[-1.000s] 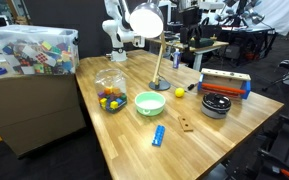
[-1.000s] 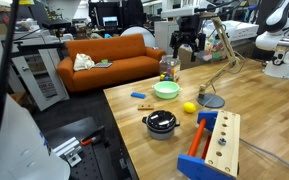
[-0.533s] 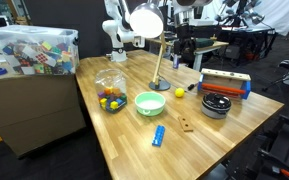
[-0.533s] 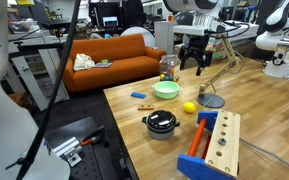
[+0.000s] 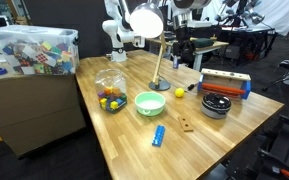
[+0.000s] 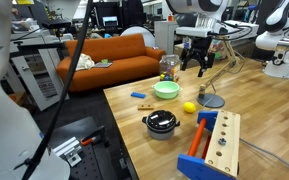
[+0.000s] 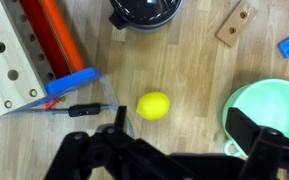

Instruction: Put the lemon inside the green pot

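A yellow lemon (image 7: 153, 105) lies on the wooden table, also seen in both exterior views (image 5: 179, 93) (image 6: 189, 107). The light green pot (image 7: 272, 120) stands to one side of it, and shows in both exterior views (image 5: 149, 103) (image 6: 166, 90). My gripper (image 7: 184, 135) hangs high above the table (image 6: 196, 62), over the spot between lemon and pot. Its two dark fingers are spread apart with nothing between them. The lemon is apart from the pot.
A black pot with lid (image 6: 161, 123) and a wooden block with red and blue sides (image 6: 216, 140) sit near the table edge. A desk lamp (image 5: 156, 48), a clear container of coloured items (image 5: 110, 95), a blue bar (image 5: 158, 134) and a small wooden piece (image 5: 187, 124) are also on the table.
The gripper has come down and shifted over the table toward the lemon and pot during the last second. Its fingers stay open. The objects have not moved.
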You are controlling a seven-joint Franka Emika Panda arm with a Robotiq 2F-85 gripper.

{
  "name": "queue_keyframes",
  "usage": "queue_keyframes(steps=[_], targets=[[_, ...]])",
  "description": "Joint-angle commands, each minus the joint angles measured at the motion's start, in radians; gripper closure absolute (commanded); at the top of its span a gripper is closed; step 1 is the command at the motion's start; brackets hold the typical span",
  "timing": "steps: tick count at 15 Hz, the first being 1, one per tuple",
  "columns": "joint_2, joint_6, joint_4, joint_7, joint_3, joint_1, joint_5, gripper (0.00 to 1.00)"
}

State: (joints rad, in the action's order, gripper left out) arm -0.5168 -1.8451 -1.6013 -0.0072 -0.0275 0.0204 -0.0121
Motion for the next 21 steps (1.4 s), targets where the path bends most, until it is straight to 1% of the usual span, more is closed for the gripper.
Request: queue_keyframes(steps=[1, 3, 6, 11, 13, 14, 16, 21], targets=[[-0.005, 0.005, 0.008, 0.002, 0.000, 0.000, -0.010, 0.00], [-0.026, 0.035, 0.034, -0.012, -0.010, -0.012, -0.045, 0.00], [-0.059, 0.056, 0.064, 0.014, -0.009, -0.022, -0.107, 0.00], [-0.089, 0.027, 0.093, 0.144, 0.007, -0.031, -0.200, 0.00], [-0.081, 0.000, 0.082, 0.204, 0.019, -0.027, -0.212, 0.00], [-0.076, 0.006, 0.070, 0.157, 0.015, -0.024, -0.185, 0.00], [-0.076, 0.004, 0.073, 0.186, 0.019, -0.024, -0.192, 0.00], [-0.076, 0.004, 0.073, 0.194, 0.020, -0.023, -0.193, 0.00]])
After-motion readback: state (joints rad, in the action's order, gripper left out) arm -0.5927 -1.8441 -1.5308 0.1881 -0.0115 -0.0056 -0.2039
